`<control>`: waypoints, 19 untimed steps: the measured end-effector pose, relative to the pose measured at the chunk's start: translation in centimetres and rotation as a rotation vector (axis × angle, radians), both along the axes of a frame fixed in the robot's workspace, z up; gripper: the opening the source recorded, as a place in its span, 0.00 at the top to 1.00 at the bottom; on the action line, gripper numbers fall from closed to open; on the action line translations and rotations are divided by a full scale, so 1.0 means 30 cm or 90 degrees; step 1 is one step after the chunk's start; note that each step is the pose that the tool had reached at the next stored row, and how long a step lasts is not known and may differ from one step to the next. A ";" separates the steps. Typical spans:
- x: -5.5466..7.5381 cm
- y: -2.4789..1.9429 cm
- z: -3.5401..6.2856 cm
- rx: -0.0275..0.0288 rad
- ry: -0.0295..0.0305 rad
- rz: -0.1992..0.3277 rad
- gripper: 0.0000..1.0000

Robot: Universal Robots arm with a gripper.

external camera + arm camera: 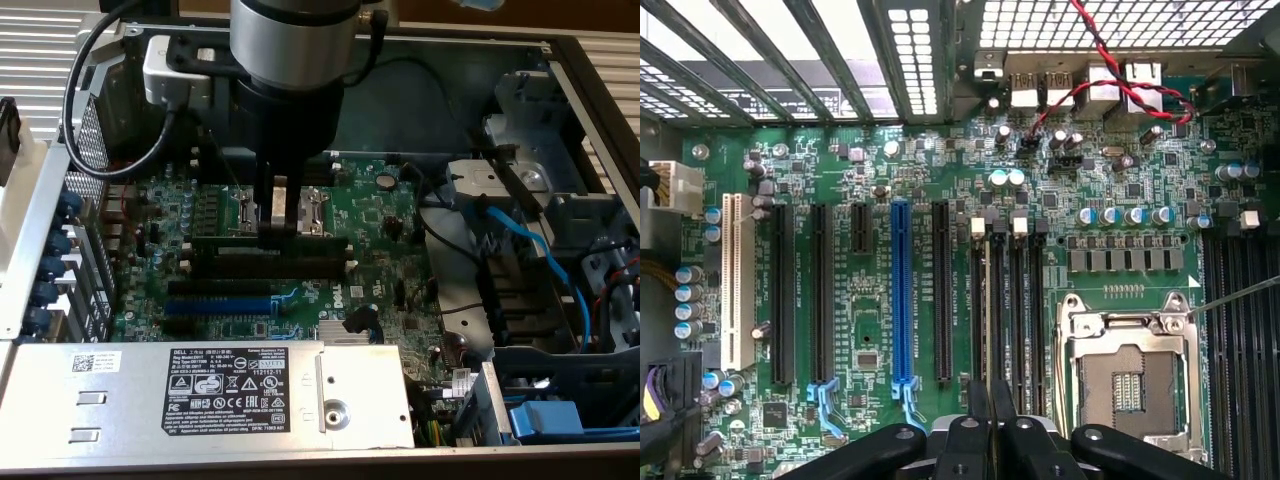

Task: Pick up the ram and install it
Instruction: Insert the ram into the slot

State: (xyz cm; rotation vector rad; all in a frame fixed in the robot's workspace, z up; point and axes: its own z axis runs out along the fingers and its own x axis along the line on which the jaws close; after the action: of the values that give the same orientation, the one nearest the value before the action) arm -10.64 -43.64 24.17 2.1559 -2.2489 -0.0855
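The ram point(225, 240) is a long, thin dark-green stick standing on edge over the black memory slots point(300, 265) in the middle of the motherboard. My gripper point(281, 228) comes straight down on it and is shut on its middle. In the wrist view the ram point(987, 300) shows edge-on as a thin pale line running away from my gripper point(990, 405), in line with one of the memory slots point(1025, 310) with white end clips. I cannot tell whether the ram is seated in the slot.
The blue expansion slot point(220, 305) lies just beyond the memory slots, and the open processor socket point(1130, 370) is on their other side. A labelled metal power supply point(230, 385) borders the board. Blue cables point(530, 250) and drive bays fill the exterior view's right.
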 end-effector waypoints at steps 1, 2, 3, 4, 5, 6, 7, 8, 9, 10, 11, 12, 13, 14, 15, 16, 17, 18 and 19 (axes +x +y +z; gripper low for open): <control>0.000 0.000 0.000 0.0000 0.0000 0.000 0.88; 0.000 0.000 0.000 0.0000 0.0000 0.000 0.88; 0.000 0.000 0.000 0.0000 0.0000 0.000 0.88; 0.000 0.000 0.000 -0.0002 0.0001 0.000 0.88; 0.000 0.001 0.000 -0.0006 0.0000 0.000 0.88; 0.000 0.001 0.000 -0.0015 0.0000 0.000 0.88; -0.001 0.001 0.000 -0.0040 0.0002 0.000 0.88; -0.001 0.002 0.000 -0.0080 0.0002 0.000 0.88; 0.000 0.006 0.000 -0.0126 0.0003 0.000 0.88; 0.000 0.010 0.000 -0.0170 0.0003 0.000 0.88; 0.000 0.014 0.000 -0.0212 0.0003 0.000 0.88; 0.000 0.016 0.000 -0.0246 0.0003 0.000 0.88; 0.000 0.017 0.000 -0.0273 0.0003 0.000 0.88; 0.000 0.018 -0.001 -0.0292 0.0003 0.001 0.88; 0.000 0.018 -0.001 -0.0304 0.0002 0.002 0.88; 0.000 0.018 0.000 -0.0311 0.0003 0.003 0.88; 0.000 0.018 0.000 -0.0313 0.0003 0.003 0.88; 0.000 0.018 0.000 -0.0314 0.0003 0.004 0.88; 0.000 0.018 0.000 -0.0313 0.0002 0.006 0.88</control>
State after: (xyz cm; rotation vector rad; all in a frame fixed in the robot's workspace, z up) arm -10.65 -43.10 24.16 2.1410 -2.2169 -0.0299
